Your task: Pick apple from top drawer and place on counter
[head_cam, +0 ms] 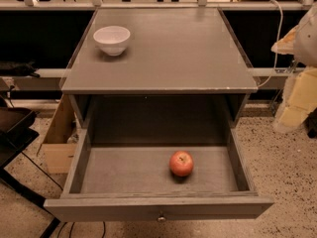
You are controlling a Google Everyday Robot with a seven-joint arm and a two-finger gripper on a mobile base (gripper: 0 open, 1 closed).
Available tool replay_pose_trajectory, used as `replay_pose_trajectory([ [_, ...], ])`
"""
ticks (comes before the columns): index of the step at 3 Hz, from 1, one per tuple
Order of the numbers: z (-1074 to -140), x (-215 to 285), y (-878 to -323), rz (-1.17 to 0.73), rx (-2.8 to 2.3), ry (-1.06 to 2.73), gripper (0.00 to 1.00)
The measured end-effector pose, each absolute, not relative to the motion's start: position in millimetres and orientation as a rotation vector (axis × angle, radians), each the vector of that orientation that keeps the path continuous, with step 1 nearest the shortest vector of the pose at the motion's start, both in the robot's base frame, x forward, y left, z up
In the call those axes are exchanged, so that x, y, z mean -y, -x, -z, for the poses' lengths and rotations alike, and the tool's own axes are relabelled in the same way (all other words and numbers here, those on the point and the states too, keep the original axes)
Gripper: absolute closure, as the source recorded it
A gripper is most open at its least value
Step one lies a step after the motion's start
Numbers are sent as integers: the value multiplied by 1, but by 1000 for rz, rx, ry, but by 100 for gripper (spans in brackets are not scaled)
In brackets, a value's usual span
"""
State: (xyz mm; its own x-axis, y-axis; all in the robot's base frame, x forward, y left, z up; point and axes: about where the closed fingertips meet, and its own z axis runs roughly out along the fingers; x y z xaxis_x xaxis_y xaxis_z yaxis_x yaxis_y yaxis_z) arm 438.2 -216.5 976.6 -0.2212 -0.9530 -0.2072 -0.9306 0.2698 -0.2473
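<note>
The apple [182, 163], small and red-orange with a short stem, lies on the floor of the open top drawer [99, 175], right of centre and near the front. The drawer is pulled fully out, and its front panel carries a small round knob [161, 216]. The grey counter [173, 53] is the cabinet top above it. My gripper [297, 100] appears as pale, blurred arm parts at the right edge of the view, beside the cabinet, well right of and above the apple.
A white bowl [112, 39] stands on the counter's back left corner. A cardboard box [59, 143] sits on the floor left of the cabinet. A dark stand [15, 133] is at the far left. A railing [158, 6] runs behind.
</note>
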Motion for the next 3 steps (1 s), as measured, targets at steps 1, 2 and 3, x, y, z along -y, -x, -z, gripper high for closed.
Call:
replay_pose_trajectory([
  [1,-977,217,-438,100,-2231,1724,0],
  [2,-948,215,-447,98,-2235,1732,0],
  [3,-882,208,-467,87,-2237,1747,0],
])
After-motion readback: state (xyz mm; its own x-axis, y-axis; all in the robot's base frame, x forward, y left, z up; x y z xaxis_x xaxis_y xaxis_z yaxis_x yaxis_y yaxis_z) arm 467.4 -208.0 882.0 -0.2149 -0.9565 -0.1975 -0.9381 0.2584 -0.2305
